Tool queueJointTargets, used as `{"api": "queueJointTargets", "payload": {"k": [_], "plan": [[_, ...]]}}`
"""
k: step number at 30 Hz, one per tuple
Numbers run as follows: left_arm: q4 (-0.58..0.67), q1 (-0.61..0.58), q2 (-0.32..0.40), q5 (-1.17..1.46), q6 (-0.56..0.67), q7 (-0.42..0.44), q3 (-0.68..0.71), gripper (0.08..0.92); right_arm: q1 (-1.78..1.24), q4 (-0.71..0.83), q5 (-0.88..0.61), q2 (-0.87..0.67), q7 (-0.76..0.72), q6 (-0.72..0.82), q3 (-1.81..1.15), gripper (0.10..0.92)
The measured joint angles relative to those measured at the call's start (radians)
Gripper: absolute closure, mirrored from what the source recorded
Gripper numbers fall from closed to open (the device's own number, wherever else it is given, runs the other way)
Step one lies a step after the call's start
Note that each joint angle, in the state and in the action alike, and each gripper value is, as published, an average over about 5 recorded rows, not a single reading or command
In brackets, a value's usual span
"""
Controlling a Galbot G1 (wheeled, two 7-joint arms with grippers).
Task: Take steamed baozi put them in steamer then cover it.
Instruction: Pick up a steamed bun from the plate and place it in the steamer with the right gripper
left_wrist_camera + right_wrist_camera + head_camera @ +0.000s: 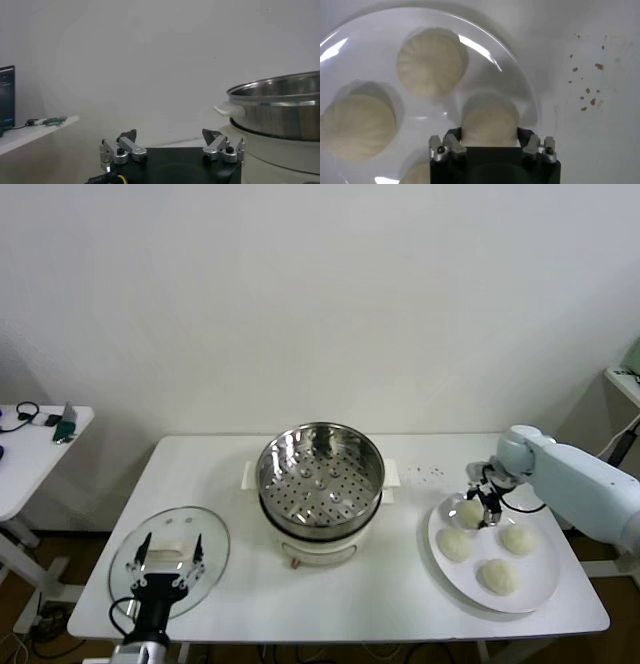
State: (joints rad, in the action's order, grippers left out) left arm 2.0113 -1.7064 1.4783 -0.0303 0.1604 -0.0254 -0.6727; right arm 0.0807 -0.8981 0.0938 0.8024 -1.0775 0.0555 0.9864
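Note:
The steamer (320, 469) stands uncovered at mid-table, its perforated steel basket holding nothing, on a white pot base (310, 549). Several baozi lie on a white plate (545, 584) at the right. My right gripper (480, 514) is down on the plate's far-left side, starting to close around one baozi (467, 511), still wide open; in the right wrist view its fingers (452, 137) stand on both sides of that baozi (490, 117). Another baozi (432, 60) lies just beyond. The glass cover (210, 524) lies flat at front left. Over it my left gripper (171, 546) hangs open, holding nothing.
A side table (40, 434) with cables and small items stands beyond the work table's left edge. Dark crumbs (430, 474) speckle the tabletop between steamer and plate. The steamer's rim (280, 95) rises close beside the left gripper (170, 140).

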Motion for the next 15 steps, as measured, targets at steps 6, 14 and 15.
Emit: {"api": "queueJointTargets", "payload": {"k": [6,14,15], "plan": [[-0.003,-0.001,0.000,0.007,0.000,0.000,-0.001,0.177,0.018,-0.012,-0.010,-0.011,-0.001,-0.012,0.008,0.346],[-0.003,-0.002,0.000,0.017,-0.002,-0.001,-0.001,0.177,0.144,-0.073,-0.051,-0.012,-0.014,-0.060,0.112,0.340],[-0.003,-0.003,0.000,0.017,-0.003,-0.001,-0.001,0.177,0.170,-0.085,-0.058,-0.009,-0.017,-0.069,0.133,0.339]]}}
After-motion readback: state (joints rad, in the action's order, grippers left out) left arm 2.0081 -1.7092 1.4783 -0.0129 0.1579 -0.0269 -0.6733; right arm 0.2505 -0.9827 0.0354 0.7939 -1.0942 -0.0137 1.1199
